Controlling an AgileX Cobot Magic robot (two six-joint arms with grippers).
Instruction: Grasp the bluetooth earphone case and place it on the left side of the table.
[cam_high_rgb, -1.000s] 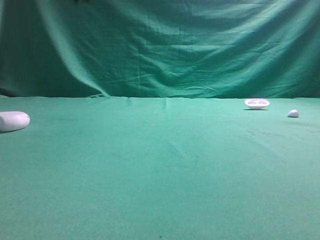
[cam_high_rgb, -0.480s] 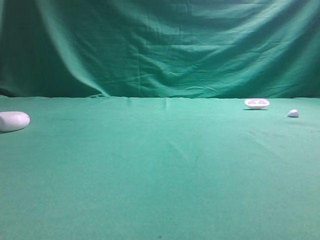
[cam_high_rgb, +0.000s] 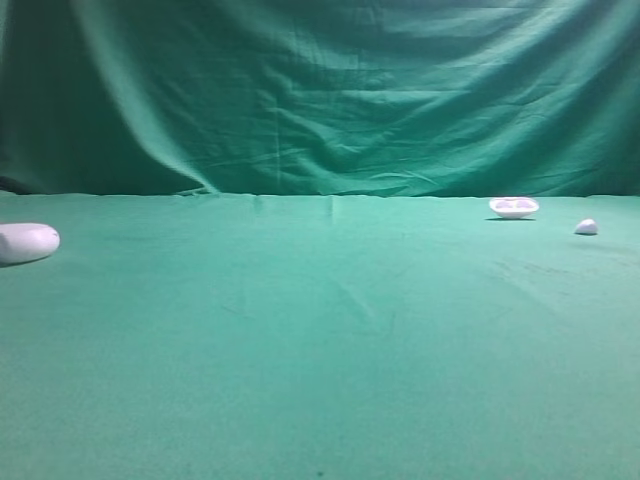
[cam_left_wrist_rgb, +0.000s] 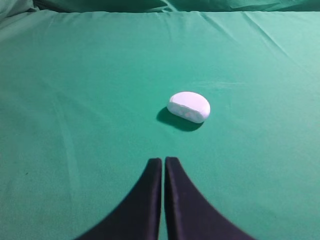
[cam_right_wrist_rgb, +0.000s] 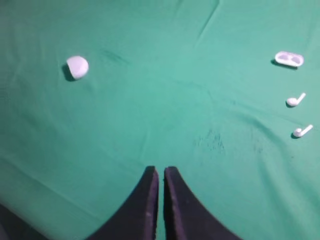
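The bluetooth earphone case (cam_high_rgb: 27, 242), a glossy white capsule, lies on the green table (cam_high_rgb: 320, 350) at its far left edge. In the left wrist view the case (cam_left_wrist_rgb: 188, 106) rests on the cloth ahead of my left gripper (cam_left_wrist_rgb: 163, 160) and a little to its right, well apart from it. The dark jaws stand together, holding nothing. In the right wrist view the case (cam_right_wrist_rgb: 77, 66) is far off at the upper left. My right gripper (cam_right_wrist_rgb: 161, 170) is shut and empty over bare cloth. Neither gripper shows in the exterior high view.
A shallow white dish (cam_high_rgb: 514, 207) with two hollows sits at the back right, with a small white lump (cam_high_rgb: 586, 227) beside it. The right wrist view shows the dish (cam_right_wrist_rgb: 289, 59) and two loose earbuds (cam_right_wrist_rgb: 295, 100) (cam_right_wrist_rgb: 302, 131) below it. A green backdrop (cam_high_rgb: 320, 90) hangs behind.
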